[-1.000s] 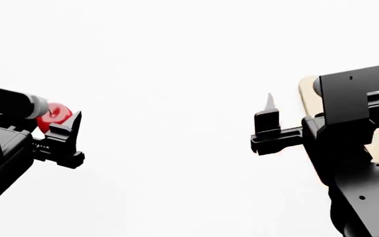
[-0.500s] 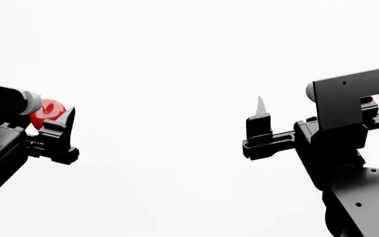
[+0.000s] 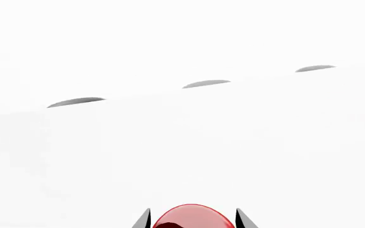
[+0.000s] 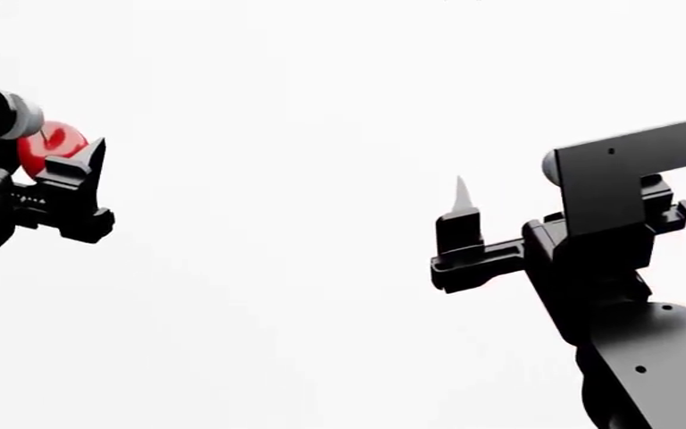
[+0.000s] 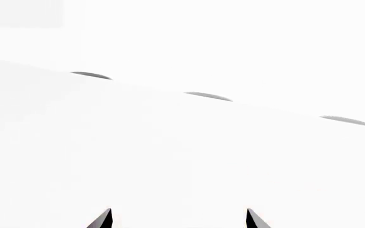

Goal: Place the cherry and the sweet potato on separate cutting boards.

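The glossy red cherry [image 4: 53,146] sits between the fingers of my left gripper [image 4: 69,161] at the far left of the head view, held above the white surface. In the left wrist view the cherry [image 3: 192,217] fills the gap between the two fingertips of that gripper [image 3: 192,219]. My right gripper [image 4: 463,201] is open and empty at the right of the head view. Its fingertips in the right wrist view [image 5: 177,219] stand wide apart with nothing between them. The sweet potato and both cutting boards are out of view.
Everything around the arms is plain white table. Several thin grey slot-like marks [image 3: 205,84] lie in a row along a far edge in the left wrist view, and similar ones [image 5: 208,96] in the right wrist view.
The view has shifted so the cutting board and pinkish tuber at the right edge slid out of sight. The left gripper with the cherry moved up and left in the picture.
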Controlling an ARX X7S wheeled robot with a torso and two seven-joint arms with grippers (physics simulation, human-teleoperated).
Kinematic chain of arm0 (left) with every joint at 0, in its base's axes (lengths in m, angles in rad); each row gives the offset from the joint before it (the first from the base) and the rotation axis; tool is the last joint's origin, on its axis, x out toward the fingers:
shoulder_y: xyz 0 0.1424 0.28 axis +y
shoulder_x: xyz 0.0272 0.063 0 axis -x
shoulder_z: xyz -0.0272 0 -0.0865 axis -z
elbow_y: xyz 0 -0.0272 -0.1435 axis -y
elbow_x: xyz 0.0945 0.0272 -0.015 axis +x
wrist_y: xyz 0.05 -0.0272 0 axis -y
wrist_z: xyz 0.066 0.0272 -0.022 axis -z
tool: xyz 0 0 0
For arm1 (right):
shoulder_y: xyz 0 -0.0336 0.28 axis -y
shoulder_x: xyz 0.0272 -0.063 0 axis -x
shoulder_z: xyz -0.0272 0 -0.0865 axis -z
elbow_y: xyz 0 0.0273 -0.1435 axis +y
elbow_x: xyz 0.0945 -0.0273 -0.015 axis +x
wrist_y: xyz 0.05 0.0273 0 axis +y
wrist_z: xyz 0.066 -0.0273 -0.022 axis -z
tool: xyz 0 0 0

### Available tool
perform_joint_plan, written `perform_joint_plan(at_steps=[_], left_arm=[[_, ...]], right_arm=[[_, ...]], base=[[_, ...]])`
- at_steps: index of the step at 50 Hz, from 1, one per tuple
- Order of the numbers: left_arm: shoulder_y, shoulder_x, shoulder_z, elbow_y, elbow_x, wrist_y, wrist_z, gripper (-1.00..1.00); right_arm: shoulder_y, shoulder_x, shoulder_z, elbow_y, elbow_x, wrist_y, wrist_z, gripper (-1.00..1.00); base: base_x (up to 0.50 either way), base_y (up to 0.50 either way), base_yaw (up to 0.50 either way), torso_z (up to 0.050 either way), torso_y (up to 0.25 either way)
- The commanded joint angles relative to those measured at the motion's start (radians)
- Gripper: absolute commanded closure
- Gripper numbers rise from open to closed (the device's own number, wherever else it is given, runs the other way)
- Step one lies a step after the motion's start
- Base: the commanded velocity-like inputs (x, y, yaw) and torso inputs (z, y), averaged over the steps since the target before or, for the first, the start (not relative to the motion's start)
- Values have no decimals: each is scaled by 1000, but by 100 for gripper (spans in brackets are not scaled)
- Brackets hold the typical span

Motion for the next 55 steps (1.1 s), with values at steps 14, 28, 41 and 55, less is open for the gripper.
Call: perform_joint_plan(at_steps=[14, 28, 41, 55], left_arm=[[-32, -36, -15, -60, -6, -15, -8, 100], [-65, -9, -17, -269, 74, 63, 28, 100], [-85, 0, 16, -492, 188, 148, 61, 100], [-132, 33, 21, -749, 256, 233, 101, 100]], right_arm=[[9, -4, -20, 16, -14, -19, -10, -100], [5, -13, -11, 24, -7, -29, -4, -100], [5, -16, -16, 29, -5, -26, -4, -100], [4, -21, -16, 43, -3, -35, -5, -100]], base=[[177, 477, 0, 0, 1], [80, 161, 0, 0, 1], [0, 0, 0, 0, 0], [0, 0, 0, 0, 0]])
